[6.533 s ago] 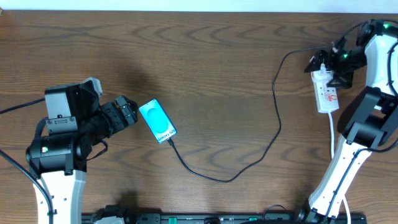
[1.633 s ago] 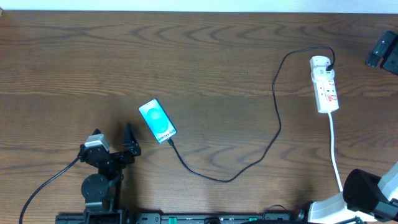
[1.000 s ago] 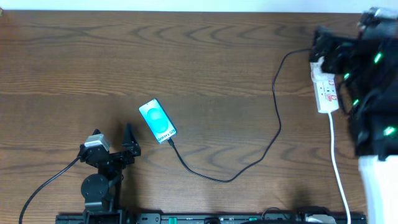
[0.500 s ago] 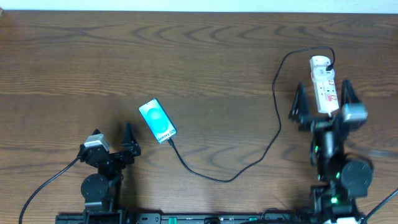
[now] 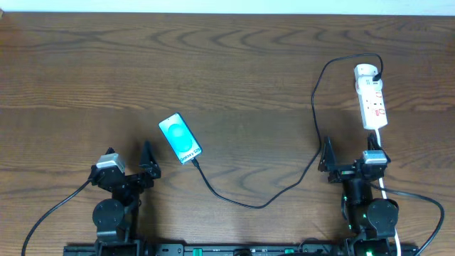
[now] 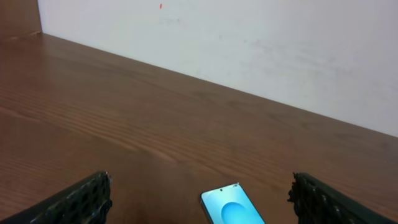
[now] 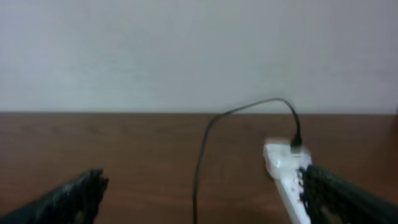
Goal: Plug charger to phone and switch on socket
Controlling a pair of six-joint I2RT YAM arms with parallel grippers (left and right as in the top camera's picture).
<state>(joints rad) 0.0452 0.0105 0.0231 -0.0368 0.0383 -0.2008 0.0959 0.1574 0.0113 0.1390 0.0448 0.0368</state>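
Observation:
The phone [image 5: 180,138] lies face up on the wooden table, teal screen lit, with the charger cable [image 5: 284,186] meeting its lower end. The cable loops right and up to the socket [image 5: 371,96], a white power strip at the far right. My left gripper [image 5: 128,165] is open and empty at the front left, below and left of the phone. My right gripper [image 5: 350,156] is open and empty at the front right, below the socket. In the left wrist view the phone [image 6: 232,210] lies between the fingers ahead. In the right wrist view the socket [image 7: 287,168] and cable [image 7: 205,140] lie ahead.
A white wall [image 6: 249,43] stands behind the table's far edge. The socket's white cord [image 5: 381,153] runs down toward the right arm base. A black rail [image 5: 227,249] lies along the front edge.
The right arm left the socket and rose, and is still moving at the front right with its gripper open. The left arm had earlier settled at the front left. Phone and cable have not moved.

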